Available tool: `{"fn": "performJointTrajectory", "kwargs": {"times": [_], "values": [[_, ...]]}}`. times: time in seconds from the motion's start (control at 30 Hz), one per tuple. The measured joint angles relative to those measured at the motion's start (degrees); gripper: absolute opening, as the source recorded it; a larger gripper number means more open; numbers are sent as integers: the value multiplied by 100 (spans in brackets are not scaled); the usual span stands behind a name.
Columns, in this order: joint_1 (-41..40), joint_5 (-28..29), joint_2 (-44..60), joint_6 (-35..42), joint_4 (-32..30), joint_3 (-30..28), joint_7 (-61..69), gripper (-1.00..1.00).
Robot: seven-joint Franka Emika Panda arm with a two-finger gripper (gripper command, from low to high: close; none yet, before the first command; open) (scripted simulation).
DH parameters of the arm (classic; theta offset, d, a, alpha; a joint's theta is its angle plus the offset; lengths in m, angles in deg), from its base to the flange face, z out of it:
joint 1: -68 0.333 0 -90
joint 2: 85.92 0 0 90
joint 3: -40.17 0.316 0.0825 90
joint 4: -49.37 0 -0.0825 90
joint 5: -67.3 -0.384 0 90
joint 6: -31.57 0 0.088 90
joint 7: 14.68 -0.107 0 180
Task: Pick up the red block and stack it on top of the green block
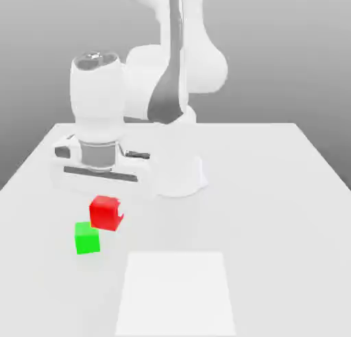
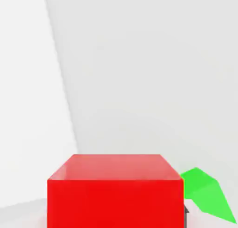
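Spanning a grey-walled room, white table [image 1: 288,191] with paler rectangle [image 1: 177,294].

White tabletop [image 1: 288,191] extending across the scene beneath a plain grey backdrop [image 1: 288,54]. A brighter white rectangular patch [image 1: 177,294] lies flat on the tabletop at its near edge, centred left to right in the exterior view.

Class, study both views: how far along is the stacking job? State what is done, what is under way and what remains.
Done: the tool has shut on the red block, which sits close before the hand camera. Under way: the carry; in the exterior view the red block appears lifted beside the green block, not yet over it. Left: move it above the green block, set it down, release.
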Motion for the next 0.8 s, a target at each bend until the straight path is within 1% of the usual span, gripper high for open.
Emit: {"fn": "performJointTrajectory", "kwargs": {"times": [0.23, 0.3, 0.5, 0.73, 0.77, 0.8], "values": [[-433, 136, -261, 180, -135, -495, 577, -100], [-457, 86, -223, 146, -151, -611, 732, -100], [-196, -363, 357, -378, -106, -778, 1077, -100], [29, -991, 1276, -1275, -107, -840, 1510, -100], [31, -1057, 1375, -1373, -111, -818, 1555, 100], [41, -1057, 1375, -1373, -111, -818, 1555, 100]]}}
